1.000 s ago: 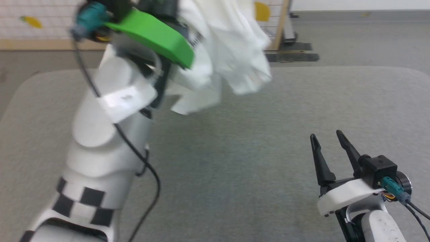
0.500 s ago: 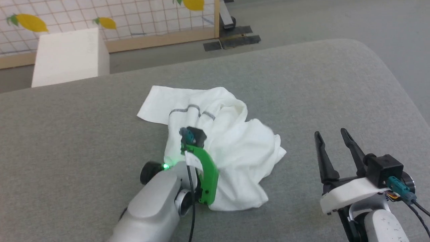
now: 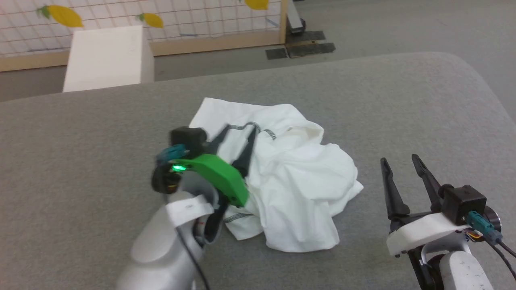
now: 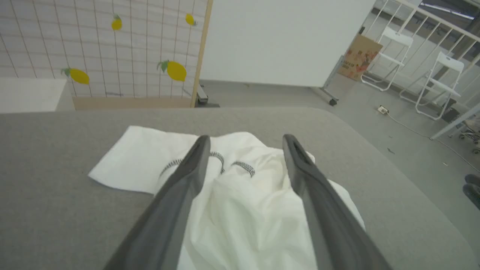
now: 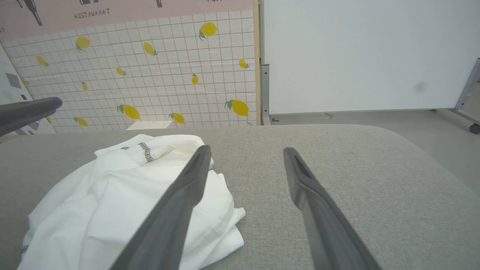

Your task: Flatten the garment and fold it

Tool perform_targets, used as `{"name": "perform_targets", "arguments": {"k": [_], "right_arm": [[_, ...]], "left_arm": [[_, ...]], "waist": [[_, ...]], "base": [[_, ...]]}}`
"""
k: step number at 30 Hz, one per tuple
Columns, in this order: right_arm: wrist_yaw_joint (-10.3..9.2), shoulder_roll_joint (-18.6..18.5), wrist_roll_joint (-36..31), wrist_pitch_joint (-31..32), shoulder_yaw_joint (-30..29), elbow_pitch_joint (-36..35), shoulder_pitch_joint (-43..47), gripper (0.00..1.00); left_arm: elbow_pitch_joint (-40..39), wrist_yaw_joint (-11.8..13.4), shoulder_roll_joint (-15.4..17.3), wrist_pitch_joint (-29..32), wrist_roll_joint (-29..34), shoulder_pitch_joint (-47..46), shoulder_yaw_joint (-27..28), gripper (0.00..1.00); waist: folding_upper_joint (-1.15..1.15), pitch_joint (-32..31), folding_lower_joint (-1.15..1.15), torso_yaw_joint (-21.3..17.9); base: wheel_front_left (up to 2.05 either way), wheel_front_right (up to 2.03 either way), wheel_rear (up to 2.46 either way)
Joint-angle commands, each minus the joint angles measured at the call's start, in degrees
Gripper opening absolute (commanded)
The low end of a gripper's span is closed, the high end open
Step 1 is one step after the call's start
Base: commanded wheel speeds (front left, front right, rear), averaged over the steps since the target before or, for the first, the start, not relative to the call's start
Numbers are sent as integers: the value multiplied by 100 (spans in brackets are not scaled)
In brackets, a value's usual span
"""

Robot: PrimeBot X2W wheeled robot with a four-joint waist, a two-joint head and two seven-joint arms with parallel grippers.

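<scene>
Left gripper [image 3: 240, 129] moves quickly well above the white shirt [image 3: 298, 189] with its jaws spread, having released the cloth it pinched a moment ago. The shirt now lies crumpled at centre frame on the grey table [image 3: 403, 100]. Right gripper [image 3: 399, 160] waits at lower right, jaws apart and empty. Flattening has yet to begin.

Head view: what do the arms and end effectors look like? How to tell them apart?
Left end effector: two long dark tapered fingers, green mount, lit green LED. Right end effector: same fingers, white mount. Each carries a black camera block, teal connector and black cable; forearms pale grey-white.
</scene>
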Motion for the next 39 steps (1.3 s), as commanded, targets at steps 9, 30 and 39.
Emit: {"name": "perform_targets", "arguments": {"k": [9,30,39], "right_arm": [[-9,4,-122,158,-35,-246,173,100],[-9,4,-34,984,114,-234,131,100],[-9,4,-123,2880,68,713,-1407,100]], "left_arm": [[-857,366,694,-1011,465,913,769,100],[-1935,230,407,-1031,1401,2550,2004,100],[-1927,-37,132,-1031,1657,2337,2157,100]], "waist": [[0,-297,0,586],[0,-206,0,898],[0,204,0,1099]], "base": [[0,0,0],[0,0,0],[0,0,0]]}}
